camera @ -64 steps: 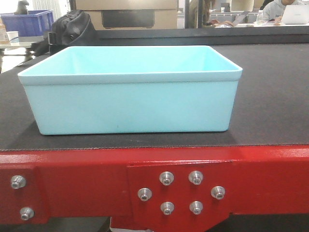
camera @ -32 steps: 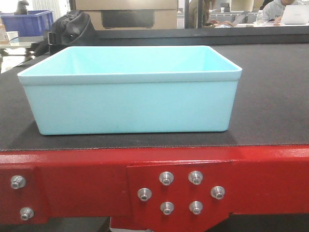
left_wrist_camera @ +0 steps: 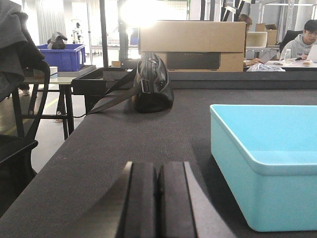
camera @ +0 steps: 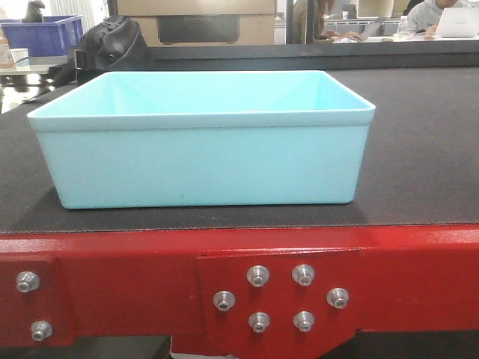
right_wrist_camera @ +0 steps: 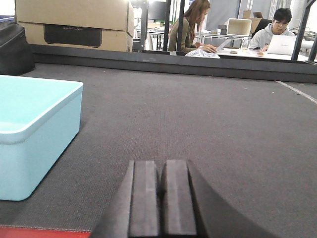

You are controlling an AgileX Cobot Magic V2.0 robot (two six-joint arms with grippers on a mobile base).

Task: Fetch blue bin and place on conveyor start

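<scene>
My left gripper [left_wrist_camera: 158, 198] has its two dark pads pressed flat against each other with nothing between them, and it sits low over the belt, just to the left of the blue bin [left_wrist_camera: 267, 158]. My right gripper [right_wrist_camera: 161, 198] is the same, pads closed together and empty, low over the belt on the bin's other side, with the bin's corner [right_wrist_camera: 34, 134] off to its left. Neither one touches the bin.

Going by size from there: the conveyor start [camera: 419, 149] fills most of what I see, a wide dark grey textured belt, and along its near edge runs the glossy red frame [camera: 135, 277] with a plate of silver bolts [camera: 281, 298]. The blue bin [camera: 202, 142] rests flat and upright on that belt, close to the near edge, its long side facing the front camera. Its inside looks empty from what I can see.

Behind the belt a large cardboard box [left_wrist_camera: 190, 45] with a dark panel stands at the far side. A black bag [left_wrist_camera: 151, 84] lies on the belt's far left part, well behind the bin, its strap trailing off to the left. Further left, off the belt, a dark blue crate [camera: 45, 34] sits on a small table. Two people [right_wrist_camera: 275, 29] work at laptops at desks in the far right background. The stretch of belt ahead of my right gripper lies bare up to the far rail.
</scene>
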